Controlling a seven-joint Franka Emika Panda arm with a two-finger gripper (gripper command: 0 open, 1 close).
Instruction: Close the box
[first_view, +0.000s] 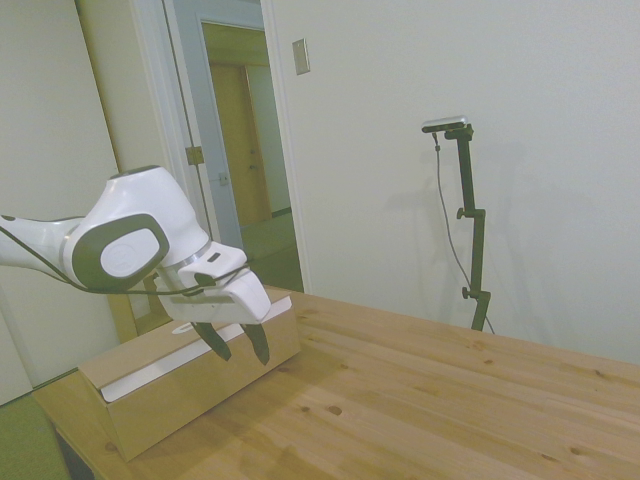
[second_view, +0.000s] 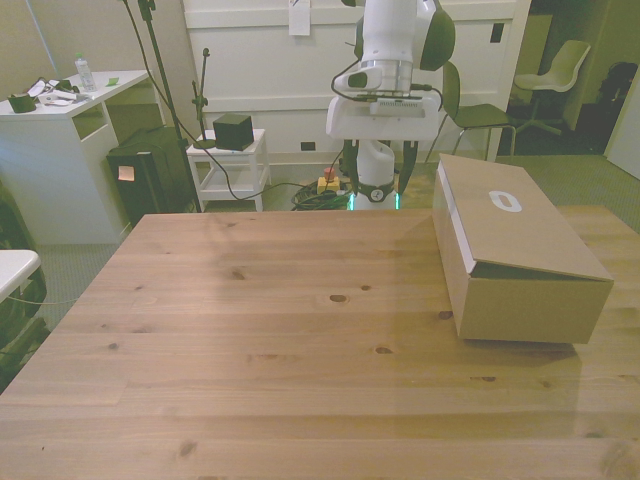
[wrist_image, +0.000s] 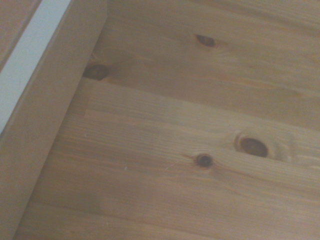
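- The box (second_view: 520, 250) sits at the front view's right on the bench (second_view: 280, 340), flap down; a thin white strip shows along the long side in the side view.
- Gripper (first_view: 240, 343) hangs beside the box, fingers spread wide, holding nothing.
- Wrist view shows bench knots against the box wall (wrist_image: 45, 125).

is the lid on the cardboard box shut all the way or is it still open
Nearly shut. The lid lies flat over the box, but a white strip of lining shows along its long side and a dark gap shows under the front edge.
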